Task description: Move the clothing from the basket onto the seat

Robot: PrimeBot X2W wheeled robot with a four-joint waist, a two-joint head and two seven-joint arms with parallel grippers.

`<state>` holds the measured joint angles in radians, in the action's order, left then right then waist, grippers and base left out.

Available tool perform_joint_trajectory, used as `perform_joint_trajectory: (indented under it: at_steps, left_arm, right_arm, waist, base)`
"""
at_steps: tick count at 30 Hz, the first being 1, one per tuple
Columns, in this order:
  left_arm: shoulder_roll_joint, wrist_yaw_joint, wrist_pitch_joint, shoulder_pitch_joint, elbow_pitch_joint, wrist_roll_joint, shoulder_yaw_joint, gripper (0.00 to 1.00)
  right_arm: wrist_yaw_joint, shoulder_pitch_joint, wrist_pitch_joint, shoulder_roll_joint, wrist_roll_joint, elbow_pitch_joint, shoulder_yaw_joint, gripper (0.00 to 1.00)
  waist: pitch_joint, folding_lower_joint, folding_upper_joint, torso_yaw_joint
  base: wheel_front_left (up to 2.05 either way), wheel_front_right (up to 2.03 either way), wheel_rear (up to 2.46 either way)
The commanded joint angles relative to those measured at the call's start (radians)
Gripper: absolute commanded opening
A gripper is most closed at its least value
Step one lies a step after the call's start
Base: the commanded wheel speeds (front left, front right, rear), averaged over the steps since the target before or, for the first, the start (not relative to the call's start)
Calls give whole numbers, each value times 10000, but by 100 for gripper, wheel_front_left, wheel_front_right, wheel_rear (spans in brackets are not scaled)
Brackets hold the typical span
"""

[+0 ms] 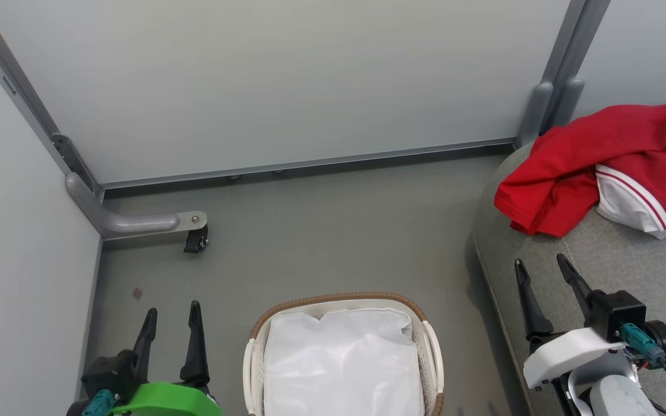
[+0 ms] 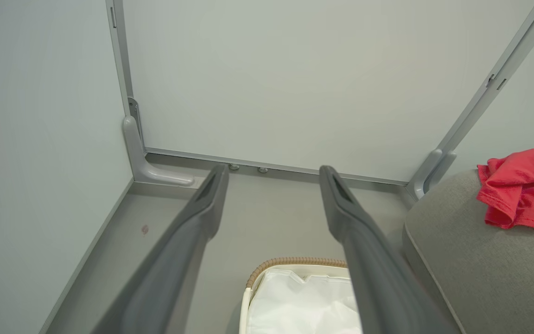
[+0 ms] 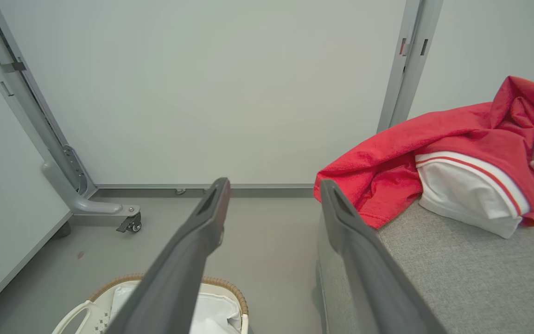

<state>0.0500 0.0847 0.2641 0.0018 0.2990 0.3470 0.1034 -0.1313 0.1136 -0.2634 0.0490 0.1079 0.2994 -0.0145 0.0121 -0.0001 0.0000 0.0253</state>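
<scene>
The clothing (image 1: pixel 587 150) is seen crumpled on the seat (image 1: pixel 628 277), its long axis laid across the head view, a white sleeve turned toward the robot. It is found beyond the tips of the right jaws, apart from them. The right jaws and left jaws are held open, empty. The basket (image 1: pixel 339 299), with its white liner (image 1: pixel 339 358), is set on the floor (image 1: pixel 321 231) between them.

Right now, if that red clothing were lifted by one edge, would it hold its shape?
Probably not: the red clothing lies crumpled in soft folds on the sofa, so it would likely droop and unfold. It looks thin, so probably light. Its edge sits at the sofa's rim, so a push might slide it off.
</scene>
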Motion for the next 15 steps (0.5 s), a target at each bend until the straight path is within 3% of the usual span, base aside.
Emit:
perform_joint_trajectory:
  at_steps: [1,5,6,9,15]
  left_arm:
    - [12,-25,3,-3,53,-6,26,100]
    - [12,-19,3,-28,119,-22,77,100]
    - [-4,2,-2,2,126,14,70,0]
    - [-25,3,-10,71,383,53,74,0]
    - [-22,41,-327,-45,323,1092,-120,0]
  right_arm:
    - [11,-41,-20,30,104,33,5,100]
    - [11,-30,-20,30,91,34,-5,100]
    - [0,-5,0,-6,59,37,0,0]
    - [0,-103,16,-67,80,289,-2,0]
    - [0,-11,405,-59,1291,307,-171,0]
  waist:
    - [-4,1,0,3]
    - [-11,1,0,15]
    - [-12,1,0,13]
    - [-12,1,0,12]
    - [-17,1,0,-1]
  base:
    - [0,0,0]
    - [0,0,0]
    - [0,0,0]
    - [0,0,0]
    - [0,0,0]
